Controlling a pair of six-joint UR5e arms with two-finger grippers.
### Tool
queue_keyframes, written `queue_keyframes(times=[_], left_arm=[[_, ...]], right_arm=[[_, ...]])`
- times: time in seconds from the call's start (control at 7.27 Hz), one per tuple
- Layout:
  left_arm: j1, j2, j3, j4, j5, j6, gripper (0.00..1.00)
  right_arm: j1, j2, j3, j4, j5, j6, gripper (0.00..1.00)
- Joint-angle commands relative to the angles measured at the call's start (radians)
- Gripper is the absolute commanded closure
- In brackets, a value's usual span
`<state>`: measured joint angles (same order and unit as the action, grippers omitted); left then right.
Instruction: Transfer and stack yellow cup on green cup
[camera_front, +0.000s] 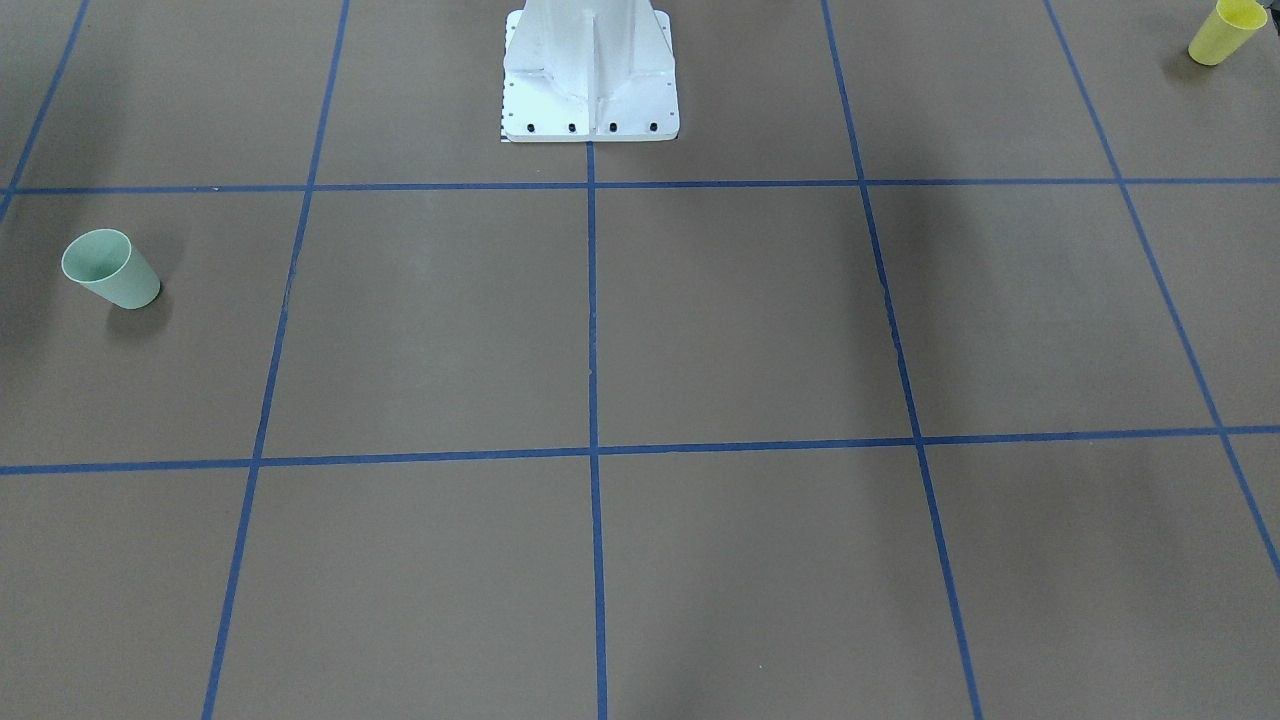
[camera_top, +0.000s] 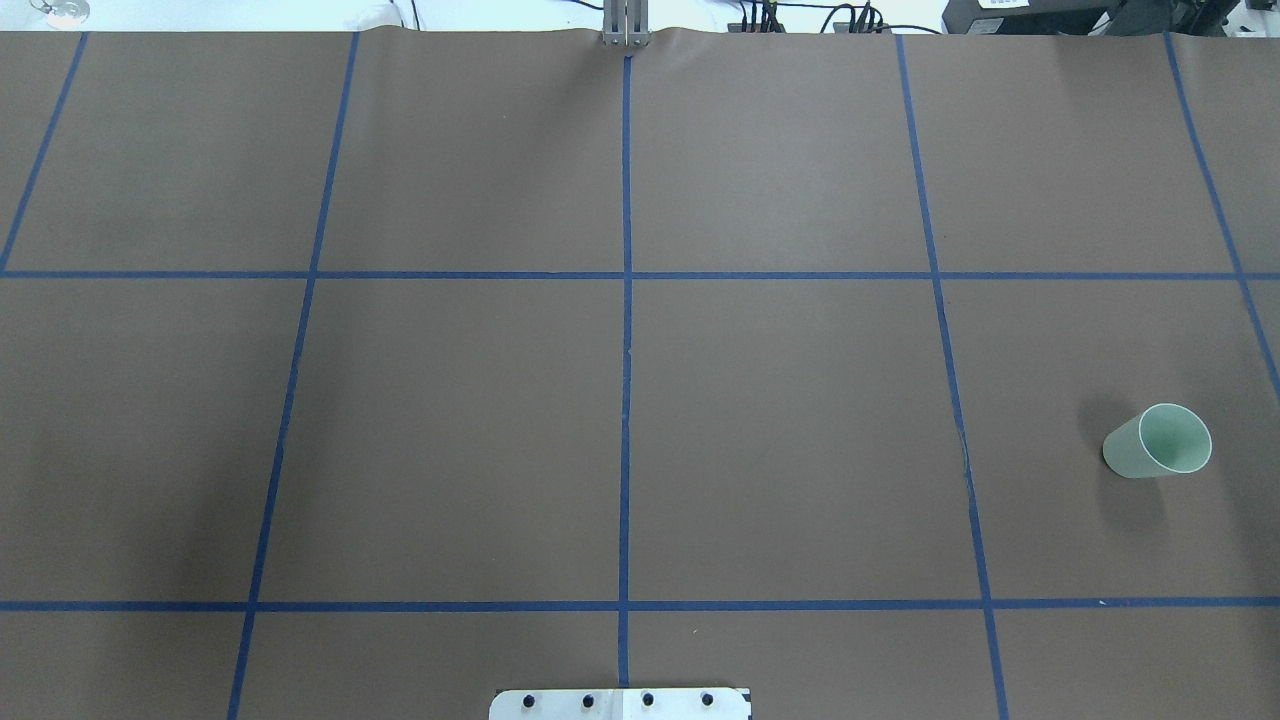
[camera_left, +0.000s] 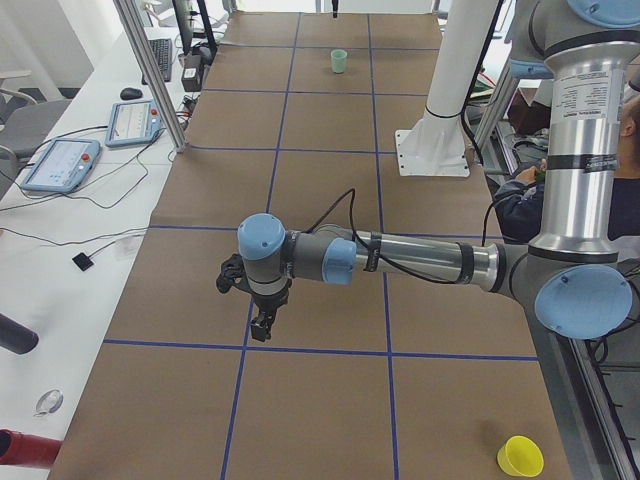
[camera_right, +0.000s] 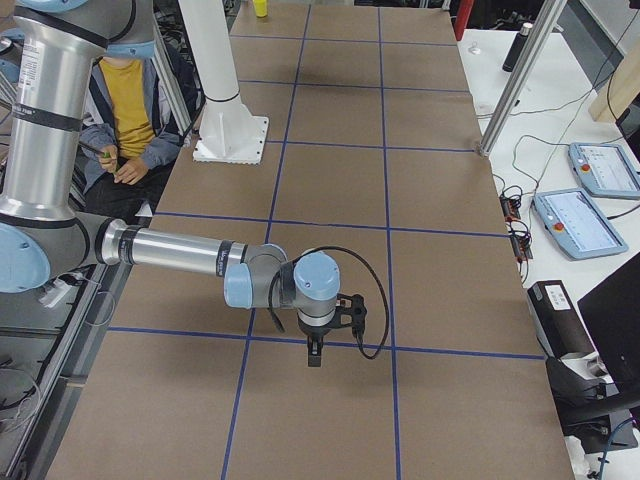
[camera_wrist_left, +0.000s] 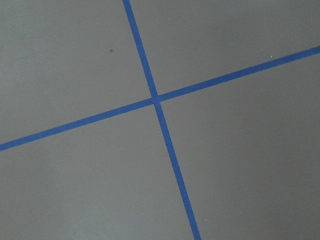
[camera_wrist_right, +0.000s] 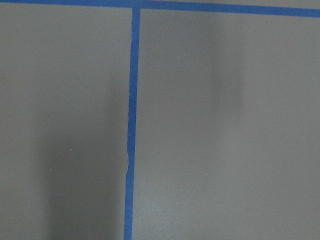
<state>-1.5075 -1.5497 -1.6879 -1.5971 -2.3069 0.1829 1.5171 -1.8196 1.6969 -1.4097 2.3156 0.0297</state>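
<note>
Evidently unstarted: the yellow cup and green cup stand well apart, untouched by the left gripper and right gripper, whose opening cannot be told.

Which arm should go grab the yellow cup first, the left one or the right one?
Left, I think. The yellow cup sits at the robot's left end of the table, the same end where the left claw hangs. The right claw hangs over the other end, on the green cup's side.
</note>
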Motion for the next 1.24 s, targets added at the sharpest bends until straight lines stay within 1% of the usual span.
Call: queue_keyframes(times=[0.0,0.28,0.55,0.69,0.83,1.1], left_arm=[[0.0,0.003,-0.012,-0.007,0.001,-0.002,0.0],[0.0,0.011,-0.041,-0.009,0.003,0.0,0.0],[-0.002,0.011,-0.076,-0.013,-0.002,-0.01,0.0],[-0.002,0.011,-0.11,-0.012,-0.002,-0.01,0.0],[-0.002,-0.001,-0.117,-0.021,0.001,-0.007,0.0],[-0.002,-0.026,-0.105,-0.096,0.001,-0.01,0.0]], right_arm=[[0.0,0.0,0.003,0.006,0.002,-0.001,0.0],[0.0,-0.01,0.013,0.012,-0.002,-0.002,0.0],[0.0,0.002,0.013,0.014,-0.005,-0.001,0.0],[0.002,0.006,0.027,0.015,-0.007,-0.001,0.0],[0.002,0.011,0.038,0.014,-0.012,0.003,0.0],[0.011,0.011,0.041,0.014,-0.009,0.044,0.0]])
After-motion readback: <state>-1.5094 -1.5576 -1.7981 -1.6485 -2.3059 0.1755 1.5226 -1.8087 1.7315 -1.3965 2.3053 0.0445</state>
